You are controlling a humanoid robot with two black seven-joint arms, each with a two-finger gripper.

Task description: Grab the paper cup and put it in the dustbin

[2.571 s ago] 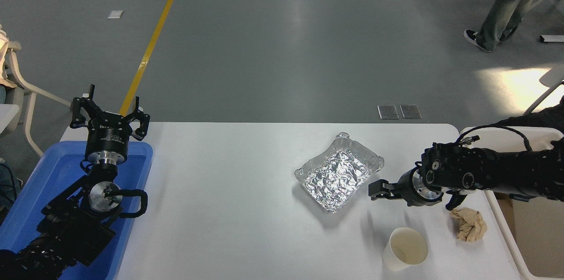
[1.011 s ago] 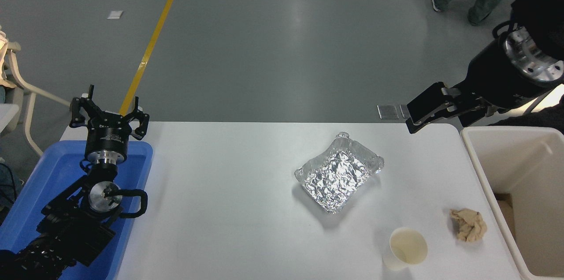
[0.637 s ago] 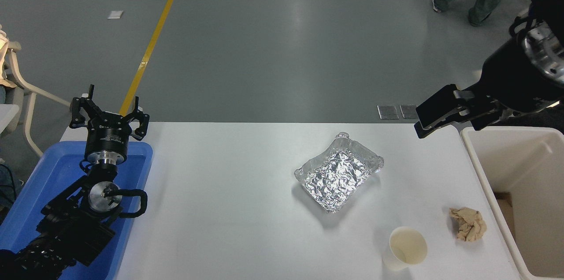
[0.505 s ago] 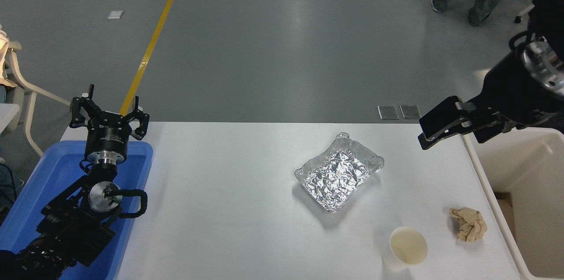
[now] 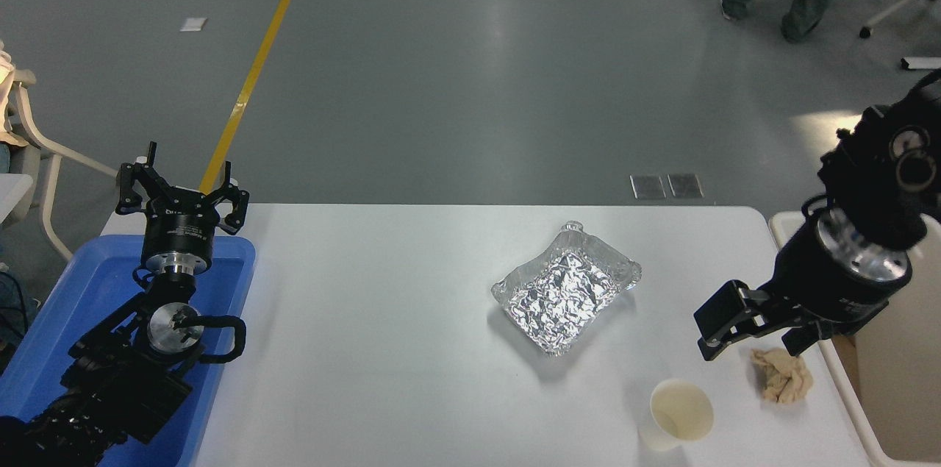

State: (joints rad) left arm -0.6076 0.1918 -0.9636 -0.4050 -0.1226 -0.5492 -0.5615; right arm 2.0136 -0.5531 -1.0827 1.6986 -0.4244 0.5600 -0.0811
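Since half a second ago the right gripper (image 5: 757,331) has been lowered from above the bench's far right corner to a spot near the right edge, still high above the bench. Cup (image 5: 678,415), wad and foil tray (image 5: 564,287) are found unmoved across all earlier frames.

The cup stands upright near the bench's near right corner, mouth up, untouched — the gripper is held apart from it, farther back and to the right. The wad lies just right of the cup, partly under the gripper's right finger. The foil tray sits right of centre, clear of the arm. The bin (image 5: 853,408) stands against the right edge, its far part hidden by the right arm.

The right arm is brought in from the right edge, wrist bent downward, fingers spread apart and empty. The left gripper (image 5: 182,196) is parked over the blue tray (image 5: 51,327) at the left edge — fingers apart.
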